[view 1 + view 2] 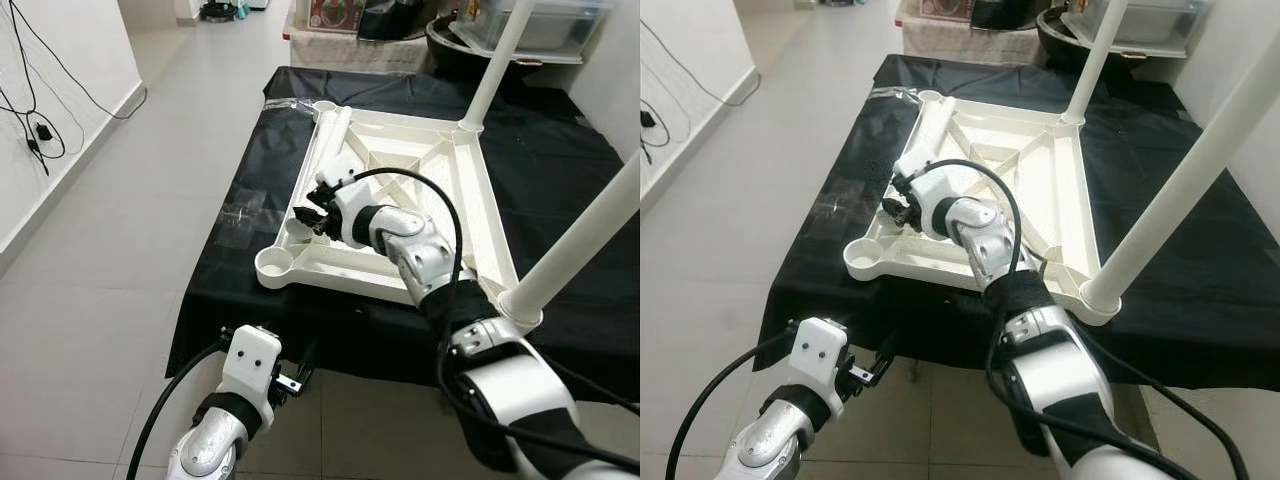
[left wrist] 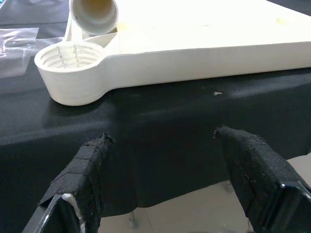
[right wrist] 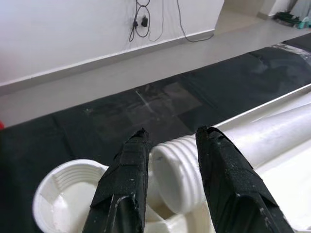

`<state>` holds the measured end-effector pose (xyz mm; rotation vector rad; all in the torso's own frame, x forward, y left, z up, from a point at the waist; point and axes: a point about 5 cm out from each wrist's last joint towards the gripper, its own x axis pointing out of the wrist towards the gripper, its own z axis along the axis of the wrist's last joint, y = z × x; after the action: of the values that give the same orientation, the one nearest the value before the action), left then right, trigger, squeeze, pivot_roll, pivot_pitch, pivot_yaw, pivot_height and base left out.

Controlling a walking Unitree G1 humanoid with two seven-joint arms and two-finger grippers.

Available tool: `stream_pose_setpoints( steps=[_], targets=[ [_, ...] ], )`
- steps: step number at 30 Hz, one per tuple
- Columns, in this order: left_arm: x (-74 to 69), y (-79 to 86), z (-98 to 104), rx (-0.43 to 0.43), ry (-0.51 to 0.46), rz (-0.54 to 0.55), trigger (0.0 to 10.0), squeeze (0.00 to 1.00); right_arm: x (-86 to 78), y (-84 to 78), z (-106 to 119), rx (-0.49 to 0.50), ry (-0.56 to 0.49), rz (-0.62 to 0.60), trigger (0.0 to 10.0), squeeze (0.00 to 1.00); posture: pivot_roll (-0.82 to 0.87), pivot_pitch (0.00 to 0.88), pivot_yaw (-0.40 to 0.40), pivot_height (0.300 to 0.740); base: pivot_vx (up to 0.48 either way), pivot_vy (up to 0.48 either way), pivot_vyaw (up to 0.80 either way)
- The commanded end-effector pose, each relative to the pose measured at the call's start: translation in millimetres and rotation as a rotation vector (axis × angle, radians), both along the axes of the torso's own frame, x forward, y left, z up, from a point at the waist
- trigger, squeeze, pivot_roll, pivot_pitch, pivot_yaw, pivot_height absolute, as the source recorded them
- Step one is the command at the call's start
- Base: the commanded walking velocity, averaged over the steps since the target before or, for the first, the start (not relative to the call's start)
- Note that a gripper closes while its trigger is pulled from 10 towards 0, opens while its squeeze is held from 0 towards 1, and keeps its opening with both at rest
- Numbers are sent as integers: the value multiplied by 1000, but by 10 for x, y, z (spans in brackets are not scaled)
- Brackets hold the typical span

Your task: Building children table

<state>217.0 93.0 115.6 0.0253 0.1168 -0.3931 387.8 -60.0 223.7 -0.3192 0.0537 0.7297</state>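
Note:
The white table top [image 1: 335, 263] lies upside down on a black-covered table [image 1: 230, 290]. Two white legs stand screwed in at its right corners, one far [image 1: 500, 60] and one near [image 1: 590, 230]. A loose leg [image 1: 330, 135] lies along the frame's left side. My right gripper [image 1: 312, 212] is open over that leg's threaded end [image 3: 177, 170], just above the empty near-left corner socket [image 1: 273, 262]. My left gripper [image 2: 163, 135] hangs open below the table's front edge, facing the cloth under that socket [image 2: 73, 60].
A clear plastic sheet [image 1: 240, 215] lies on the cloth left of the table top. Cables [image 1: 35, 130] hang on the left wall beside open tiled floor [image 1: 100, 260]. Bins and boxes [image 1: 540, 25] crowd the far end.

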Motion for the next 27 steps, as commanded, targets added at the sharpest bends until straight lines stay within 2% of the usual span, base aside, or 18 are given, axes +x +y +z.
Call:
stream_pose_setpoints(
  steps=[1,3,4,5,6,8,9,16,27],
  targets=[
    [-27,-7,-9,-3,10,-6,10000,0,-40,64,-82,-24,14,-17,10000,0,88,122,-72,740,0,0,0],
    [-28,-8,-9,-3,10,-6,10000,0,-49,74,-101,-30,14,-28,10000,0,88,122,-72,740,0,0,0],
    [-31,-9,-7,-4,10,-6,10000,0,-55,85,-132,-37,10,-63,10000,400,92,125,-71,740,0,0,0],
    [-31,-9,-7,-4,10,-6,10000,0,-55,85,-132,-37,10,-63,10000,400,92,125,-71,740,0,0,0],
    [-37,-11,-5,-4,10,-6,10000,0,-42,97,-124,-36,-16,-113,10000,1000,98,130,-75,740,0,0,0],
    [-40,-12,-4,-4,10,-5,10000,0,-31,102,-109,-33,-34,-138,10000,1000,98,130,-75,740,0,0,0],
    [-44,-12,0,-5,10,-5,10000,0,-14,103,-72,-38,-69,-158,10000,0,99,139,-77,740,0,0,0],
    [-52,-10,9,-7,11,-3,10000,0,0,106,3,-67,-152,-201,10000,0,97,147,-78,740,0,0,0],
    [-73,-13,29,-11,12,-1,10000,0,-56,237,-150,-93,-116,-162,10000,0,104,171,-79,740,0,0,0]
  ],
)
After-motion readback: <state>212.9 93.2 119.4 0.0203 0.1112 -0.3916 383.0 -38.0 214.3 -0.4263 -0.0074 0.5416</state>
